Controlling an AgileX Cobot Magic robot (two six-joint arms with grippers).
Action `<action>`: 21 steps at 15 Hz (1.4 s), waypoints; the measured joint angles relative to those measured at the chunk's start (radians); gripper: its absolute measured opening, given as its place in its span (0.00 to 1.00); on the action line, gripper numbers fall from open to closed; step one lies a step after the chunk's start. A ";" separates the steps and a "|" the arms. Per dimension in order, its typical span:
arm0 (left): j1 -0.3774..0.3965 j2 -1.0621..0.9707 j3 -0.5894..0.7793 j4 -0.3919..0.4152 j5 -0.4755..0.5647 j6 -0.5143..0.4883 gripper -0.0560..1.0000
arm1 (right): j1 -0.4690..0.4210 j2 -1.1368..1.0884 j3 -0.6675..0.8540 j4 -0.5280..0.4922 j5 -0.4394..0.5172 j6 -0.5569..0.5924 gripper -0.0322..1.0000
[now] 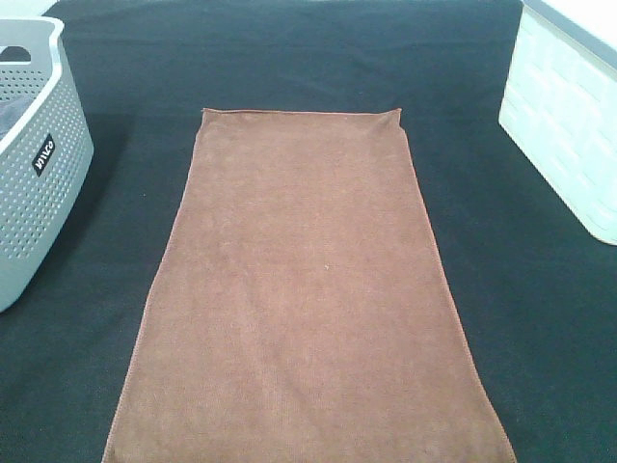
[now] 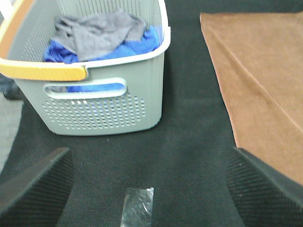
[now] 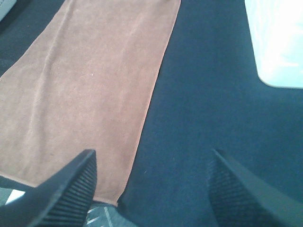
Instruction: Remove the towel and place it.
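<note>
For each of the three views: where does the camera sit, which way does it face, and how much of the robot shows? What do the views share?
Exterior high: mounted up high, looking down on the towel spread on the black table cloth, grey basket at left, white bin at right; no robot visible.
Left wrist: on the left arm, facing the grey basket, open left gripper fingers at the frame edge.
Right wrist: on the right arm, over the towel's edge, open right gripper fingers showing.
Shared: all three show the towel and the black table cloth.
</note>
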 joint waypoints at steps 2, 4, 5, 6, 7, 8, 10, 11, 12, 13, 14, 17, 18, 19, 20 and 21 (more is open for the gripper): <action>0.000 -0.007 0.017 -0.003 0.008 0.032 0.84 | 0.000 -0.079 0.012 -0.004 -0.002 -0.008 0.65; 0.000 -0.007 0.055 -0.005 -0.030 0.047 0.84 | 0.000 -0.102 0.016 -0.025 0.010 -0.008 0.65; 0.000 -0.007 0.089 -0.013 -0.055 0.047 0.84 | 0.000 -0.102 0.022 -0.036 0.008 -0.008 0.65; 0.000 -0.007 0.120 -0.019 -0.082 0.049 0.84 | 0.000 -0.102 0.030 -0.048 0.002 -0.004 0.65; 0.000 -0.007 0.133 -0.021 -0.096 0.049 0.84 | 0.000 -0.102 0.034 -0.064 0.000 0.007 0.65; 0.000 -0.007 0.135 -0.021 -0.105 0.049 0.84 | 0.000 -0.102 0.035 -0.080 -0.004 0.024 0.65; 0.000 -0.007 0.135 -0.021 -0.106 0.047 0.84 | 0.000 -0.102 0.035 -0.100 -0.006 0.049 0.65; 0.000 -0.007 0.135 -0.022 -0.106 0.029 0.84 | 0.000 -0.102 0.035 -0.101 -0.010 0.053 0.65; 0.000 -0.007 0.135 -0.022 -0.106 0.012 0.84 | 0.000 -0.102 0.035 -0.102 -0.011 0.055 0.65; 0.000 -0.007 0.135 -0.022 -0.106 0.012 0.84 | 0.000 -0.102 0.035 -0.102 -0.011 0.055 0.65; 0.000 -0.007 0.135 -0.022 -0.106 0.008 0.84 | 0.000 -0.102 0.035 -0.102 -0.012 0.055 0.65; 0.000 -0.007 0.135 -0.022 -0.106 0.005 0.84 | 0.000 -0.102 0.035 -0.102 -0.012 0.056 0.65; 0.000 -0.007 0.135 -0.022 -0.106 0.005 0.84 | 0.000 -0.102 0.035 -0.103 -0.012 0.056 0.65; 0.000 -0.007 0.135 -0.022 -0.106 0.005 0.84 | 0.000 -0.102 0.035 -0.103 -0.012 0.056 0.65; 0.000 -0.007 0.135 -0.022 -0.106 0.005 0.84 | 0.000 -0.102 0.035 -0.103 -0.012 0.056 0.65; 0.002 -0.007 0.135 -0.022 -0.106 0.005 0.84 | 0.000 -0.102 0.035 -0.103 -0.012 0.056 0.65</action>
